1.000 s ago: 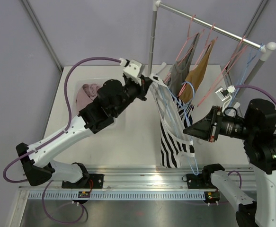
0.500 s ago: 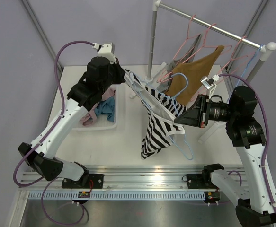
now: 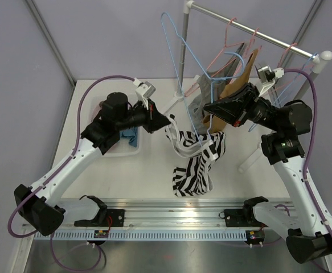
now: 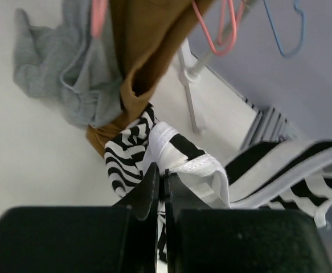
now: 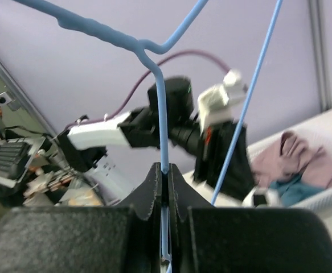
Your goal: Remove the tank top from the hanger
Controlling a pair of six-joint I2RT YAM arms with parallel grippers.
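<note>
The striped tank top (image 3: 195, 170) is pinched by the closed left hand (image 4: 161, 173) (hem heaped by the near edge of the table (image 3: 148, 170)), and the blue hanger (image 5: 161, 119) is clamped by the right hand (image 5: 164, 169).

One clothes rail (image 3: 257, 31) is seen. Three pink hangers (image 3: 229, 24) are counted hooked over it. Two blue ones are counted: one hooked blue hanger (image 3: 312, 57) at the rail's right end and one raised blue hanger (image 5: 162, 114) in the right hand. Three garments are counted: one grey garment (image 4: 69, 85) and one brown garment (image 4: 148, 40) hung from the rail, and one striped tank top (image 3: 194, 170) below it. One bin (image 3: 126, 151) is seen left of the rail.
</note>
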